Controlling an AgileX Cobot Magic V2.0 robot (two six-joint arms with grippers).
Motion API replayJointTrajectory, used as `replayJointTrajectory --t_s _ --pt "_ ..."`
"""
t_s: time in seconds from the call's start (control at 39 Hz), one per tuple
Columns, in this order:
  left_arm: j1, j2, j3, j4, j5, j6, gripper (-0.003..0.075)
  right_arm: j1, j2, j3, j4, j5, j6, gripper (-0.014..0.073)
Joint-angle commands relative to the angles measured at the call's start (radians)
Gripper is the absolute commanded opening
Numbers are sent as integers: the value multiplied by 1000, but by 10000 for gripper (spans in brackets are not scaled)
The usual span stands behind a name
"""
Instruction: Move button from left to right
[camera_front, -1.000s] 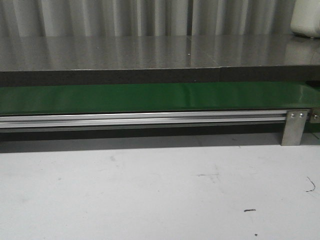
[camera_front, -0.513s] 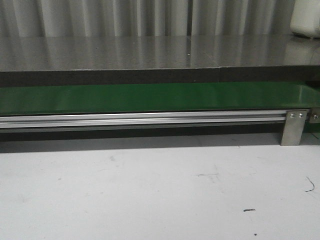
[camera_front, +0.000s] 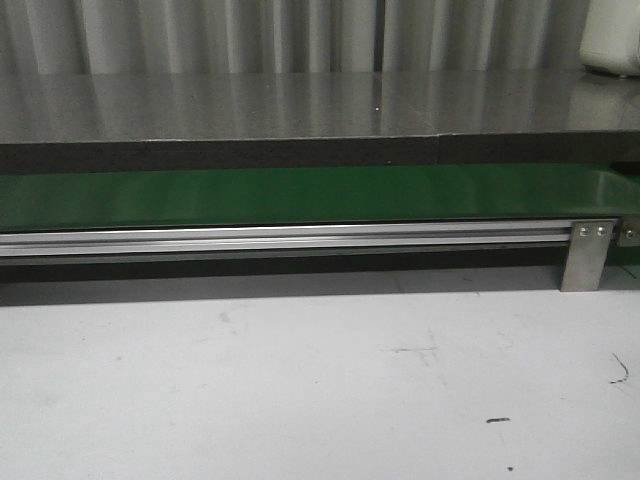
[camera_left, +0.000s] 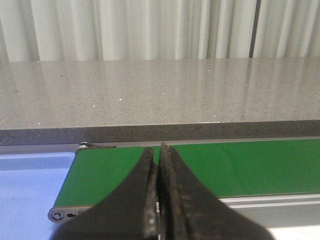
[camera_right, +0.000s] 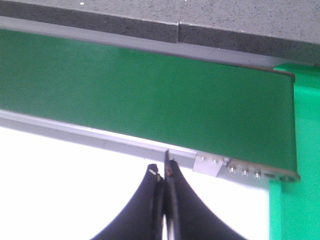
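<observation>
The button is not in any view. My left gripper (camera_left: 158, 152) is shut and empty, its black fingers pressed together in front of the left end of the green conveyor belt (camera_left: 240, 167). My right gripper (camera_right: 162, 170) is shut and empty, above the white table (camera_right: 60, 185) just before the belt's silver rail (camera_right: 100, 140), near the belt's right end (camera_right: 150, 95). Neither gripper shows in the front view, where the belt (camera_front: 300, 195) runs across the middle.
A grey stone counter (camera_front: 300, 105) lies behind the belt. A blue tray (camera_left: 27, 185) sits at the belt's left end and a green bin (camera_right: 300, 150) at its right end. A metal bracket (camera_front: 587, 255) holds the rail. A white object (camera_front: 612, 35) stands far right.
</observation>
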Motion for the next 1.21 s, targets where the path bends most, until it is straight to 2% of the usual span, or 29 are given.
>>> replayJointTrajectory --t_s 0.0,0.23,0.46,1.18 --pt "-8 10 -25 -14 -79 -3 -21 3 -176 79 2 -84 -3 -68" --pt "-8 10 -25 -14 -79 -3 -21 3 -564 277 2 -108 -3 -68" --pt "-8 10 -25 -14 -79 -3 -21 3 -795 355 2 -76 -3 -68" --pt "-8 10 -25 -14 -79 -3 -21 3 -817 355 2 -75 -3 -68"
